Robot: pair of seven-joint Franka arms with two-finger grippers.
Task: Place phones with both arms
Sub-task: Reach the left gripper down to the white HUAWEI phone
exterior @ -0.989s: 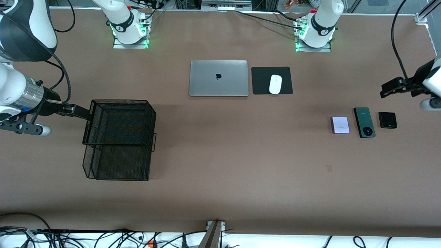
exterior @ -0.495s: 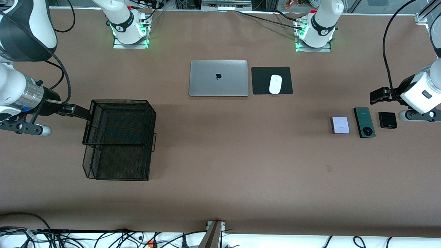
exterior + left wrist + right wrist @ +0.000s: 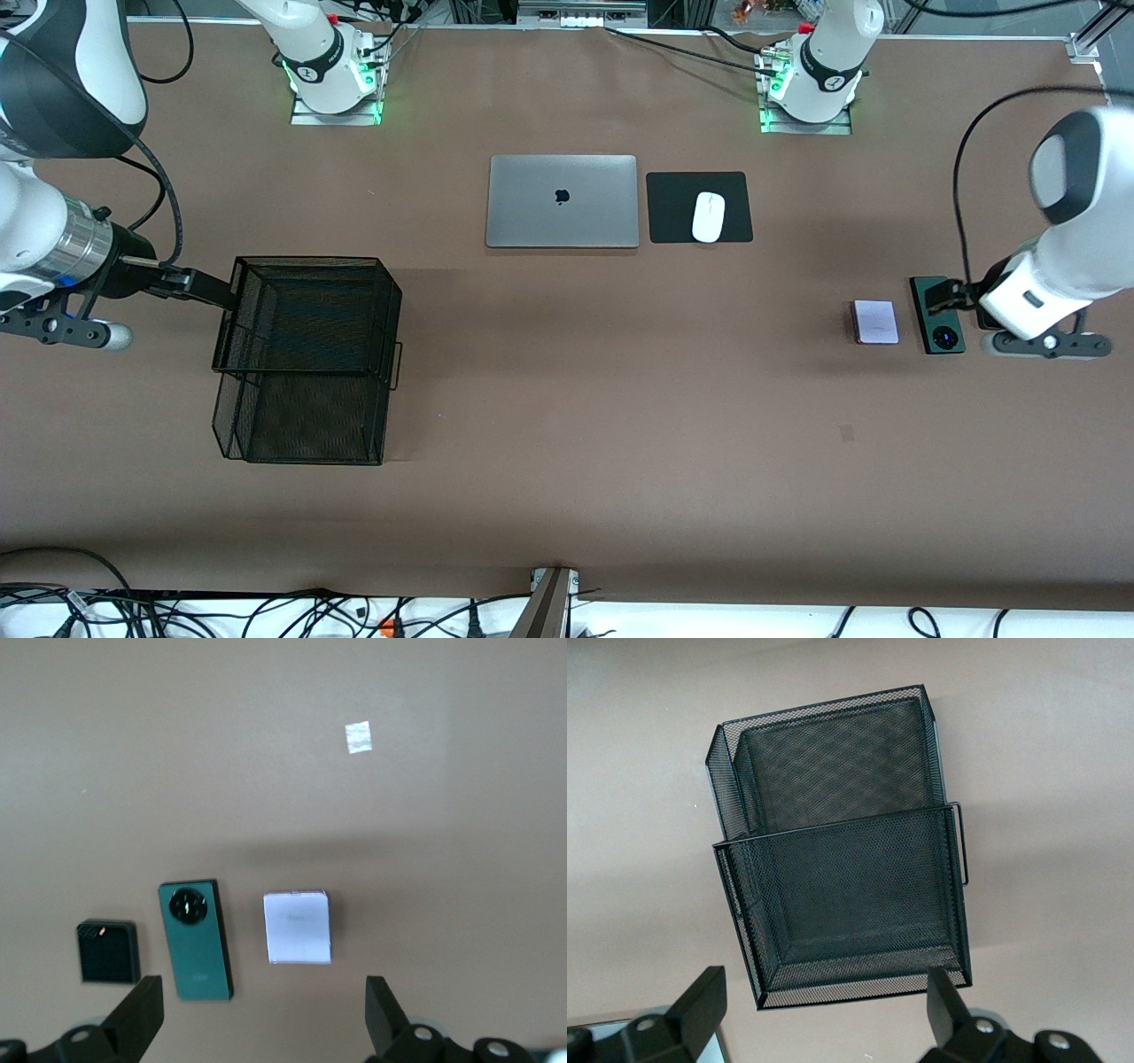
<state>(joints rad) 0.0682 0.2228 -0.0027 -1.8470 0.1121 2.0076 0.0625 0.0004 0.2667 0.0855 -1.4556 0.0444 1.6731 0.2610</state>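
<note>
Three phones lie in a row toward the left arm's end of the table: a white-pink phone, a dark green phone and a black phone. In the front view the left arm covers the black one. My left gripper hangs open over the green phone, with nothing between its fingers. My right gripper is open and empty. It waits beside the rim of the black mesh basket.
A shut grey laptop lies near the robots' bases, with a white mouse on a black pad beside it. A small tape patch marks the table nearer the front camera than the phones.
The left arm has swung in from the table's end and come down over the green and black phones, hiding the black one in the front view. The right arm has not moved.
</note>
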